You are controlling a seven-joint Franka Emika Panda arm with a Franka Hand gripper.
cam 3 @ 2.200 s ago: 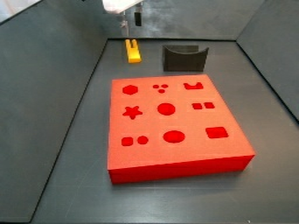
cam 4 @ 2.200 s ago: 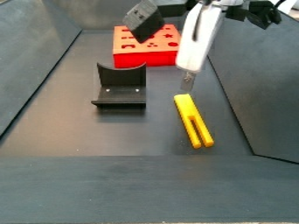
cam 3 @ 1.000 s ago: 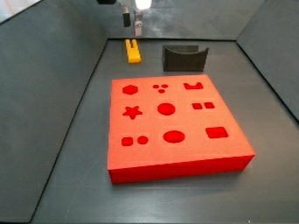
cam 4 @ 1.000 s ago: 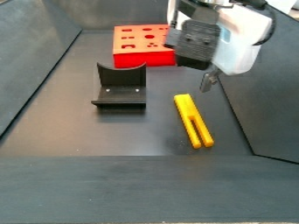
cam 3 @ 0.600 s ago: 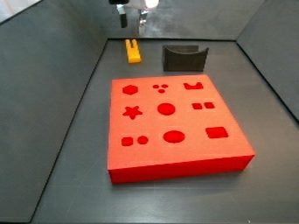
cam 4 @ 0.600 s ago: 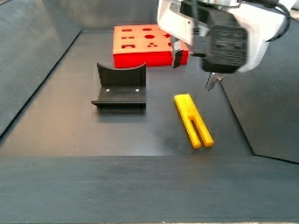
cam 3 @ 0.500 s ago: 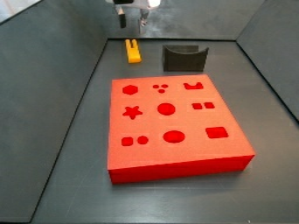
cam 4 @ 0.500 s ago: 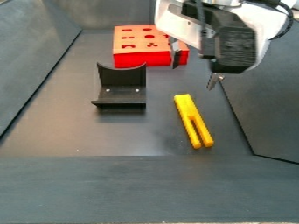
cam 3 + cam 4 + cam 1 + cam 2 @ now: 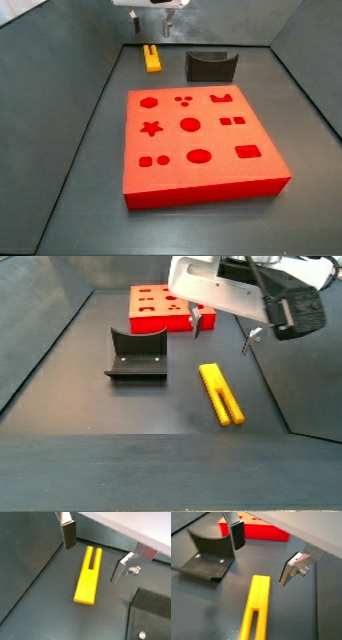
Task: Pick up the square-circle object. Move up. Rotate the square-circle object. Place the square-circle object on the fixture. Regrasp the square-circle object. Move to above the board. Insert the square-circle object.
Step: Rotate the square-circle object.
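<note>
The square-circle object is a yellow two-bar peg (image 9: pixel 89 574) lying flat on the dark floor, also seen in the other views (image 9: pixel 254 607) (image 9: pixel 152 58) (image 9: pixel 222 392). My gripper (image 9: pixel 94 552) (image 9: pixel 263 553) hangs open above the peg's far end, its two fingers spread wide to either side and holding nothing. In the side views the gripper (image 9: pixel 222 331) (image 9: pixel 154 22) stays clear of the floor. The dark fixture (image 9: pixel 136 356) (image 9: pixel 210 66) (image 9: pixel 208 554) stands beside the peg. The red board (image 9: pixel 201 140) (image 9: pixel 160 306) lies beyond it.
Grey walls (image 9: pixel 80 70) enclose the floor on all sides, and the peg lies close to the back wall. A corner of the fixture's base plate (image 9: pixel 150 612) with a screw shows in a wrist view.
The wrist has turned above the peg, so the fingers now show spread apart instead of edge-on. The peg, fixture and board have not moved.
</note>
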